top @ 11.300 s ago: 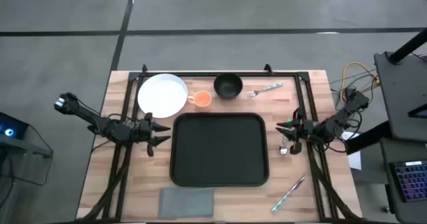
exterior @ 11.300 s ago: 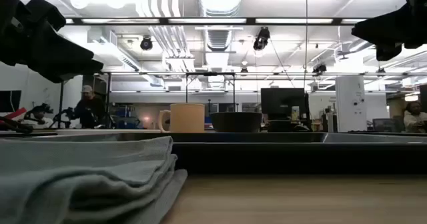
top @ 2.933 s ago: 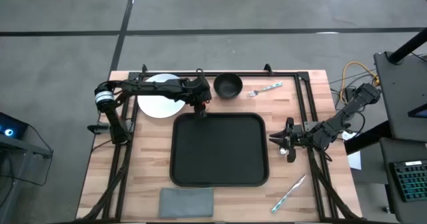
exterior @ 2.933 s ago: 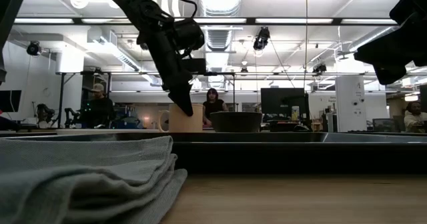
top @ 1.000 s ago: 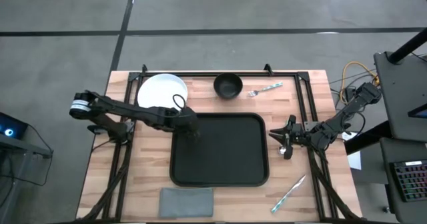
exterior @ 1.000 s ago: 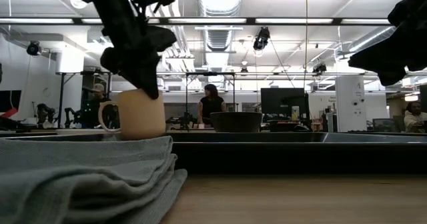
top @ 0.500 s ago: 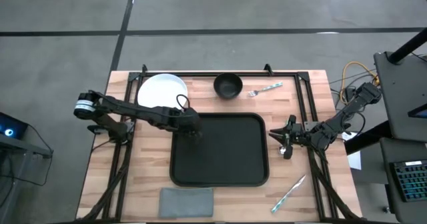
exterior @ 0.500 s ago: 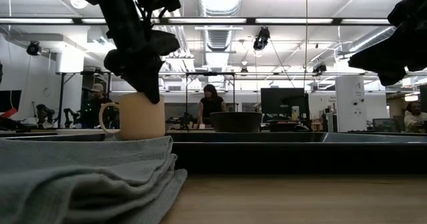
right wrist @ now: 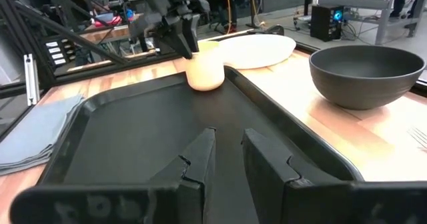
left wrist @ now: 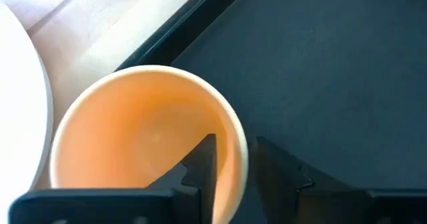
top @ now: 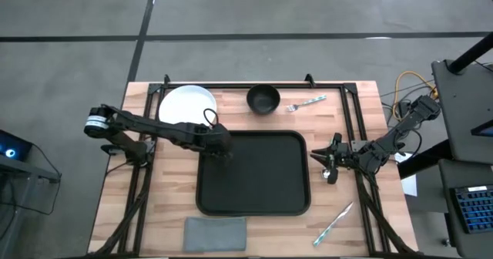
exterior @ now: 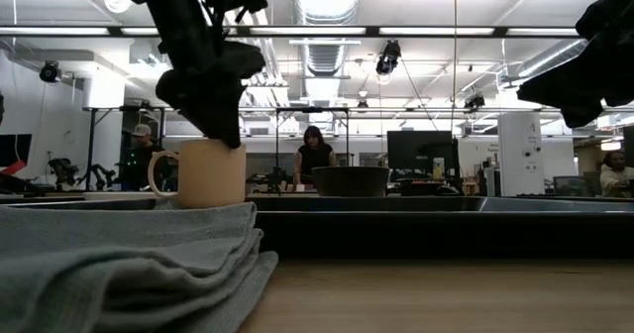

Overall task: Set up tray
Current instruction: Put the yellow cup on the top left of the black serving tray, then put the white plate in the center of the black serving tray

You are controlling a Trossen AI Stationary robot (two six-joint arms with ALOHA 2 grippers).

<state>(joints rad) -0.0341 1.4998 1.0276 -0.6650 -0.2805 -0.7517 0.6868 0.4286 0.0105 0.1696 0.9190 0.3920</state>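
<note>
The black tray [top: 254,201] lies mid-table. An orange cup [left wrist: 140,137] stands upright on its base in the tray's far-left corner [right wrist: 203,74], its handle showing in the low view [exterior: 203,174]. My left gripper [top: 221,149] is right above the cup, slightly open, pointing down, with one finger inside the cup and one outside [left wrist: 233,147]. My right gripper [top: 325,165] hovers off the tray's right edge, slightly open and holding nothing [right wrist: 228,141]. My left gripper stands astride the cup's rim [left wrist: 240,159] from above, on the side toward the tray's middle. A thin gap shows on each side of the wall, and I cannot tell whether either finger touches it. The cup rests on the tray.
A white plate [top: 187,109], a black bowl [top: 263,99] and a fork [top: 306,102] lie along the far edge. A folded grey cloth [top: 216,232] sits at the near edge, and another utensil [top: 333,223] lies near the right corner. Black frame rails run along both sides.
The cup has moved from beside the white plate to the tray's far-left corner, and my left gripper has come over its rim. Nothing else has visibly moved.
</note>
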